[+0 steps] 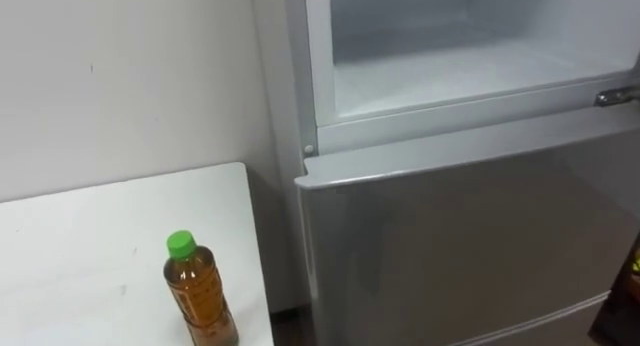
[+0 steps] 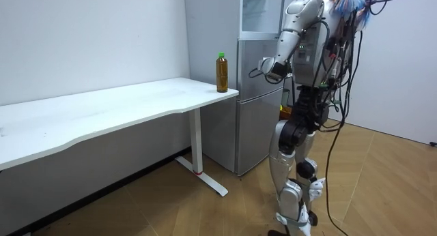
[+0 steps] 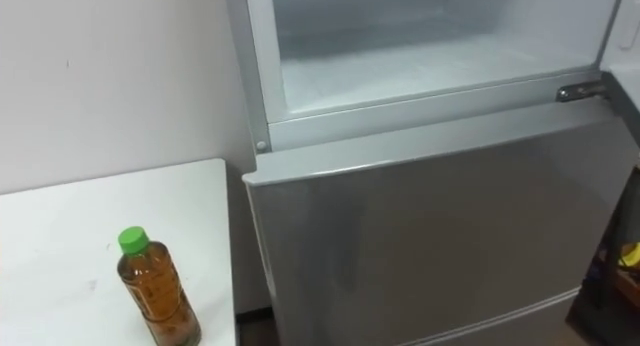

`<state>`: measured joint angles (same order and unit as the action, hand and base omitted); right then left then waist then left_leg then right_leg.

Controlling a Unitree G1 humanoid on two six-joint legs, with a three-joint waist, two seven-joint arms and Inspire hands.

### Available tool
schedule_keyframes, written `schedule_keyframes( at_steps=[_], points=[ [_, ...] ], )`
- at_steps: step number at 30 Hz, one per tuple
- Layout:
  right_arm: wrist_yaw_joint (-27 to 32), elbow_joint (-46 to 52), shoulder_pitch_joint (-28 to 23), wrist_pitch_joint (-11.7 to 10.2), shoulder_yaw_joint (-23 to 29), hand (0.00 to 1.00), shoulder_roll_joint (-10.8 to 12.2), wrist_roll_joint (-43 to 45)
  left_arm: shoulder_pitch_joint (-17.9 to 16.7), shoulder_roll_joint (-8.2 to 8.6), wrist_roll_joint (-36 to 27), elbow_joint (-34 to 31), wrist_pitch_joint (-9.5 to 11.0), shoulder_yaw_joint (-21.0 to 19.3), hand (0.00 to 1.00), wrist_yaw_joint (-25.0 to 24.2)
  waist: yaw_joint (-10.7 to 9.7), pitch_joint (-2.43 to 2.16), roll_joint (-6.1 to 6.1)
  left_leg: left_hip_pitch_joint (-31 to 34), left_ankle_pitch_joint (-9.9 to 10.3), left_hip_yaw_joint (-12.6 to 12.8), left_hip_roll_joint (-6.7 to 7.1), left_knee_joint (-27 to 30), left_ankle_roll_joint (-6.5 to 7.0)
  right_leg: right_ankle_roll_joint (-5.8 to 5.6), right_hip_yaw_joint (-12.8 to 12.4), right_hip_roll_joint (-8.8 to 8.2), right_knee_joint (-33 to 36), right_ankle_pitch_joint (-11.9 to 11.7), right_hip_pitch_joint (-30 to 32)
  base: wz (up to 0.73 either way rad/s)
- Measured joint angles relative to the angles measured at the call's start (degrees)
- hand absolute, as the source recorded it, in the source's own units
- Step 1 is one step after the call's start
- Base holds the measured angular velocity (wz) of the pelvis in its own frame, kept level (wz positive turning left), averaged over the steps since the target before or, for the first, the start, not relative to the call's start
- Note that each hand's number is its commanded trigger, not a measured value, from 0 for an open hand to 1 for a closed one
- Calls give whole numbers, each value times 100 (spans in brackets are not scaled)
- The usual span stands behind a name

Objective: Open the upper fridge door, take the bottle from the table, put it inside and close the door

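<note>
The bottle (image 1: 200,291) stood upright on the white counter (image 1: 80,246), close to the corner nearest the fridge (image 2: 249,127). It held amber liquid and had a green cap (image 1: 181,244) on top, and nothing was touching it. A narrow gap separated the counter's edge from the fridge's silver side, and a pale wall (image 1: 120,76) rose behind both. The upper compartment (image 1: 480,66) was open, its white inner walls and floor in plain sight, with a small metal hinge (image 1: 615,96) at its lower right edge. Below it, the grey lower door (image 1: 470,246) was closed. In the room view the robot stood upright on the wooden floor (image 2: 205,209) in front of the fridge, facing it, with the counter at its left side. Its left arm was bent at the elbow, and the left robot hand (image 2: 263,67) was raised in front of the fridge, near the top of the lower door and well apart from the bottle. It held nothing — whether it was spread or closed could not be told at that distance.
</note>
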<state>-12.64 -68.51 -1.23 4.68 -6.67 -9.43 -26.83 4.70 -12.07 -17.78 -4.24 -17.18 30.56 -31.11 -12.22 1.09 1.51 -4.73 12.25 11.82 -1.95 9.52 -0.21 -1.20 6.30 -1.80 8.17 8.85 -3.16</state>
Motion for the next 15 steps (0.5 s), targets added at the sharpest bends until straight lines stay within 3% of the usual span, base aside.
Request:
schedule_keyframes(
  at_steps=[6,12,15],
  points=[
    [31,-7,-23,-4,-87,0,23,15,-376,-80,541,867,20,-41,0,17,237,5,-82,1,0,-24,-8,0,0,3,19,10,50,-2,21,1],
    [124,6,-114,-34,-73,0,40,17,-674,-133,1202,2126,238,-478,0,205,486,-24,-87,4,1,-18,-27,11,-1,19,30,24,51,-11,20,0],
    [139,206,-286,-46,-9,0,39,36,-948,-71,1576,2707,474,-907,0,382,573,-53,-84,-24,1,-21,-30,11,-1,22,29,29,52,-10,7,0]
  ],
)
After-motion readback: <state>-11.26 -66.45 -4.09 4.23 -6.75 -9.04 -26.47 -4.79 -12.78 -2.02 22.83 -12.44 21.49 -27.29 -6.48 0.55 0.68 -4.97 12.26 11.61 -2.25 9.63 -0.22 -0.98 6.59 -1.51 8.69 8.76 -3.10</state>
